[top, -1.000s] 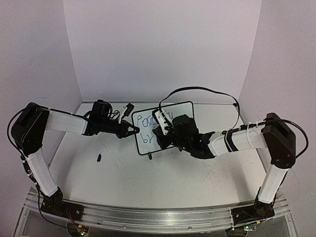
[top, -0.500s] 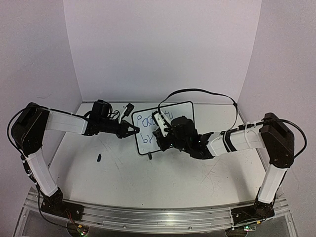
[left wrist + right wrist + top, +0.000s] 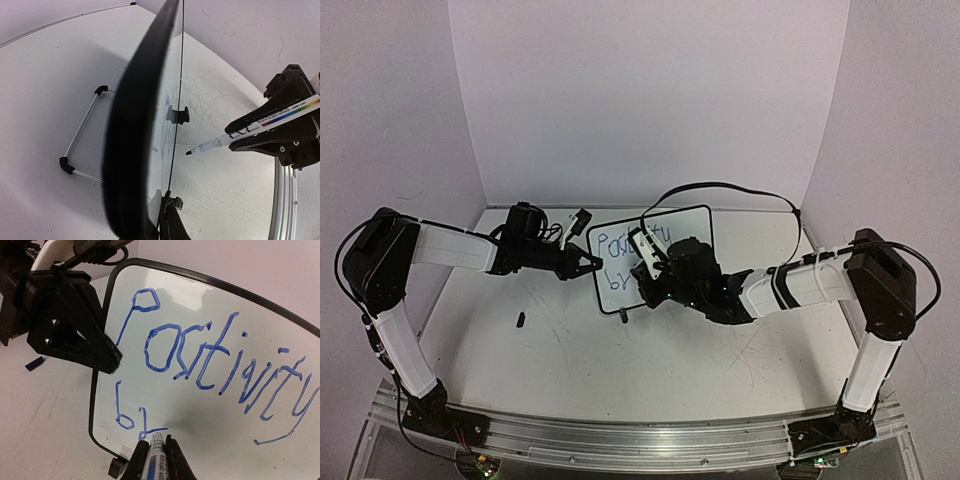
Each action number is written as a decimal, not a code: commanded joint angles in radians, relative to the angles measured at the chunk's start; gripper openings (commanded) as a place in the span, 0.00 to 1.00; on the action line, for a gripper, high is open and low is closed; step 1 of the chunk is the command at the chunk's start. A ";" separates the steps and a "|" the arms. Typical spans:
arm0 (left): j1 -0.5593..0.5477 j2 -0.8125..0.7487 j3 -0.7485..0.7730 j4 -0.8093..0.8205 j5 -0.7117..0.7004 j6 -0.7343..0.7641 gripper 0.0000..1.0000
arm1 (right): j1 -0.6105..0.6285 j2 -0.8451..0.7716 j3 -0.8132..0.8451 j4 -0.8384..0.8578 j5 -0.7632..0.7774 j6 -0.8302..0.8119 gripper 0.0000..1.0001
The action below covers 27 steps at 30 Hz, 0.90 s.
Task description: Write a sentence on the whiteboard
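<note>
The small white board with a thin black frame [image 3: 145,125] stands edge-on, its glossy face turned right. The black two-finger right gripper [image 3: 234,139] clamps a white marker with a rainbow-striped label [image 3: 282,113]. The marker's dark tip is just beside the face, and whether they touch cannot be told. Left of the board, a thin wire bracket with black corners [image 3: 80,134] lies on the white tabletop [image 3: 45,75].

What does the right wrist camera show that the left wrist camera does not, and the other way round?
Only the right wrist view shows the blue writing: "Positivity" and the start of a second line. It also shows the left gripper clamped on the left edge of the whiteboard. Only the left wrist view shows the right gripper from the side, holding the marker, and a wire stand on the whiteboard's back side. Both show the whiteboard and the marker tip close to it.
</note>
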 commanded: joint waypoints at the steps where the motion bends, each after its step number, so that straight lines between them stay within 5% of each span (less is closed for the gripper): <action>1: 0.025 0.031 0.016 -0.057 -0.271 0.081 0.00 | -0.008 0.002 0.010 0.022 0.022 -0.002 0.00; 27: 0.025 0.026 0.012 -0.058 -0.268 0.082 0.00 | -0.013 0.051 0.040 0.008 0.132 0.048 0.00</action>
